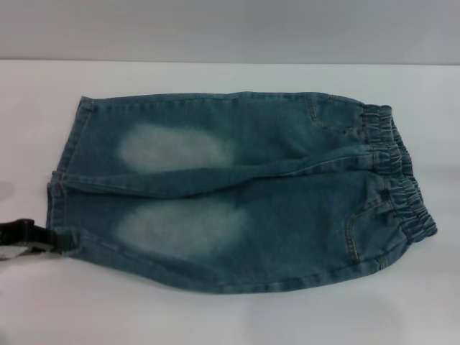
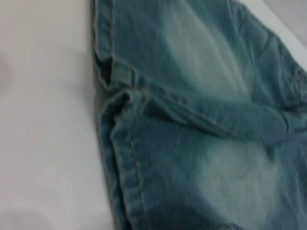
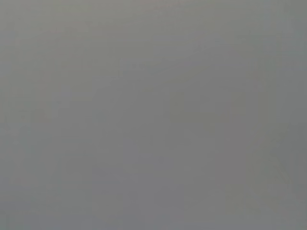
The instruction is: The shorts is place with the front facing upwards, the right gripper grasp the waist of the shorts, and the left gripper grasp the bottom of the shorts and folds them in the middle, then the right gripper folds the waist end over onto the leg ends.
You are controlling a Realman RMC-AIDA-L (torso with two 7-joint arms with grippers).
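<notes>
Head view: denim shorts (image 1: 237, 190) lie flat on the white table (image 1: 215, 316), long axis left-right, leg hems (image 1: 61, 180) leftward beside the left gripper (image 1: 25, 237), finger state unclear; elastic waist (image 1: 399, 180) rightward, right gripper unseen.

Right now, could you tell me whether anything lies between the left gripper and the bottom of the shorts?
Nothing visible does. The left gripper sits at the table's left edge, right beside the near leg's hem at the bottom of the shorts, with only bare white table around. The right gripper is out of view.
</notes>
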